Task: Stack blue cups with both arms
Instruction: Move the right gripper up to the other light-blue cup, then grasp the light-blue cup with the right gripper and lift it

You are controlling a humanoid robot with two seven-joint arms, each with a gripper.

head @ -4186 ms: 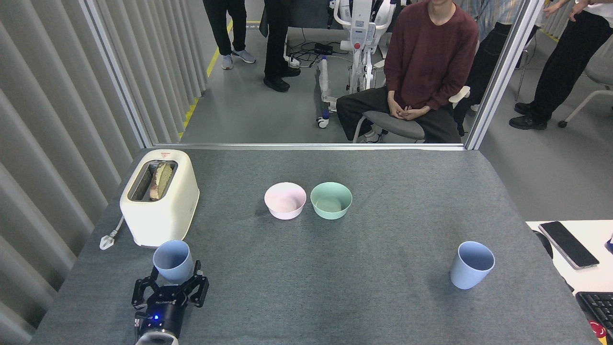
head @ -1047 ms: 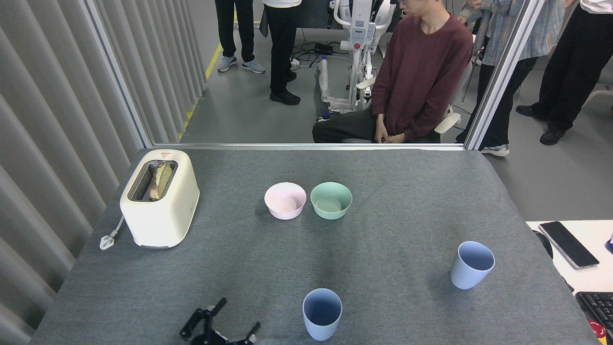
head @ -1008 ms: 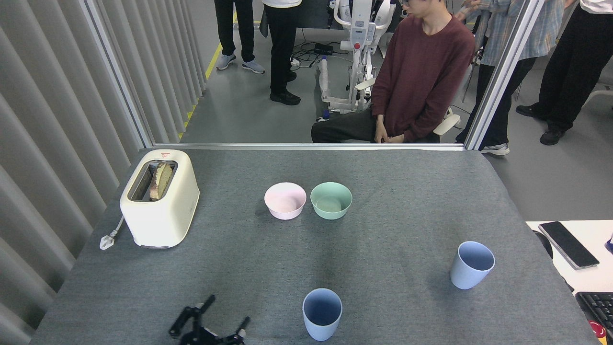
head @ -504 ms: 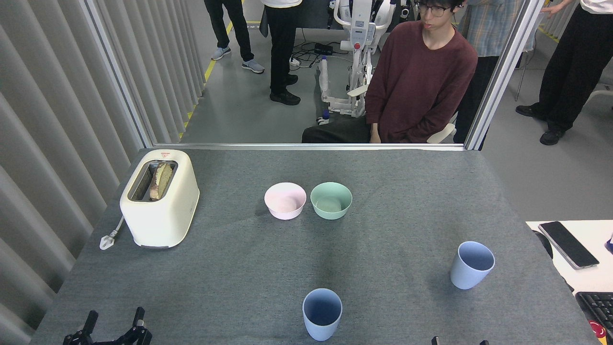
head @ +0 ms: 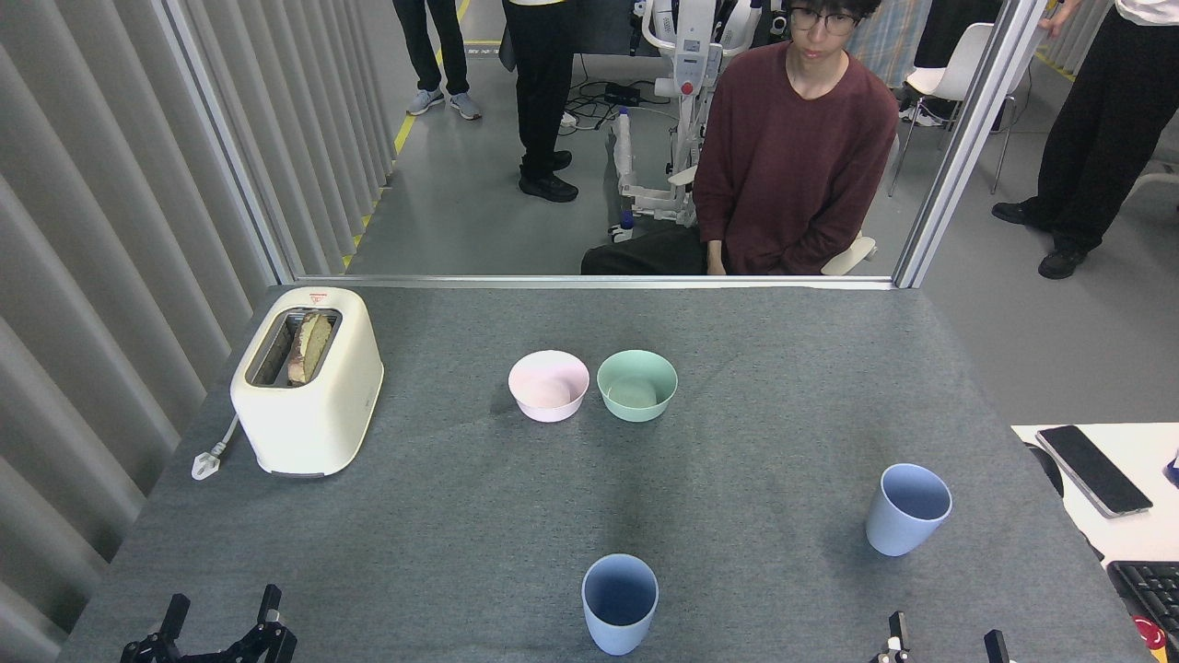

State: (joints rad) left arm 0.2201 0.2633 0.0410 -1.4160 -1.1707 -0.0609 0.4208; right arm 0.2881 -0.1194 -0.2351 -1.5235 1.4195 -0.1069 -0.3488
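Fingers (head: pixel 173 615) of the left gripper (head: pixel 216 622) and right gripper (head: pixel 941 640) spread wide, empty.
Risk: right blue cup (head: pixel 906 508) tips or misses centre blue cup (head: pixel 619 602) if gripped off-centre.

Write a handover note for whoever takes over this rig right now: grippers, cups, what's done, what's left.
Left gripper: open, empty, low at the near left edge of the table.
Right gripper: only its fingertips show at the near right edge; jaws apart, empty.
Centre blue cup: upright near the front edge, free.
Right blue cup: upright, standing apart from it, untouched.
Done: nothing stacked yet.
Left: right arm picks up the right cup and nests it into the centre one.
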